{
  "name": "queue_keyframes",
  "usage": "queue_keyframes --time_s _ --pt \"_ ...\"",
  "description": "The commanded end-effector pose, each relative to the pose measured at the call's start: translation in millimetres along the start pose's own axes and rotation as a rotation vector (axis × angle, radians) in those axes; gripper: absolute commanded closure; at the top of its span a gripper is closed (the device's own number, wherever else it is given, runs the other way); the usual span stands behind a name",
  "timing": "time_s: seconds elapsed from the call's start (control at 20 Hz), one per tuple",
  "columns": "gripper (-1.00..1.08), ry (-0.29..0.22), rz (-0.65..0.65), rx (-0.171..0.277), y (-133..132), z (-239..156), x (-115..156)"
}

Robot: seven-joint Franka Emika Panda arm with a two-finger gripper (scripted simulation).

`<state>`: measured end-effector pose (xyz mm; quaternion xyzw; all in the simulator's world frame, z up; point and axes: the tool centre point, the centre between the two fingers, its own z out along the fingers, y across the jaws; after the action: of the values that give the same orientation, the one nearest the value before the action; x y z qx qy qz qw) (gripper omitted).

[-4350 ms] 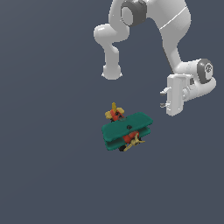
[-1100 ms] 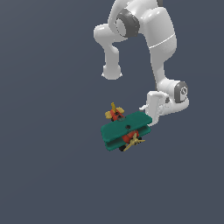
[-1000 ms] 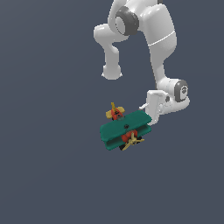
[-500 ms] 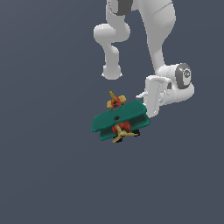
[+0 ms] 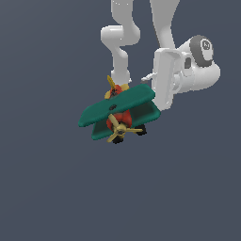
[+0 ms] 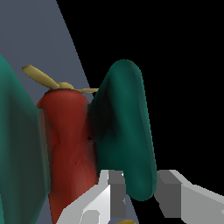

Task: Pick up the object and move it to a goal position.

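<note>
The object, a toy biplane [image 5: 117, 113] with teal-green wings, a red body and a tan-yellow propeller, hangs tilted in the air in the exterior view. My gripper [image 5: 153, 101] holds the wing tip on the exterior view's right, the white hand just above and beside it. Up close in the wrist view, one teal wing [image 6: 127, 131] sits pinched between my two grey fingers [image 6: 116, 192], and my gripper [image 6: 142, 194] is shut on it. The red body [image 6: 68, 140] and propeller [image 6: 41, 76] lie beyond the wing. Black wheels peek out under the lower wing.
A plain dark grey floor [image 5: 47, 188] fills the exterior view. The white arm's links [image 5: 122, 37] rise behind the biplane.
The gripper came down onto the biplane's wing tip, and since a second ago it has lifted the plane off the floor. The plane has risen, tilted and drifted toward the exterior view's left.
</note>
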<state>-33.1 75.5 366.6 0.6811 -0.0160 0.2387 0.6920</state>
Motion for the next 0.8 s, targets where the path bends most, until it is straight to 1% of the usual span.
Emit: queue_keyframes --time_s 0.0,0.2,0.4,0.6,0.75 --pt "1.08 0.001 0.005 -0.004 32.1 13.6 13.4" --pt "1.08 0.002 0.006 -0.006 74.9 32.7 32.8" --pt "1.08 0.004 0.008 -0.007 110.5 47.7 49.7" --pt "1.08 0.006 0.010 -0.008 136.4 58.2 63.0" --pt "1.08 0.007 0.011 -0.007 147.7 62.5 69.3"
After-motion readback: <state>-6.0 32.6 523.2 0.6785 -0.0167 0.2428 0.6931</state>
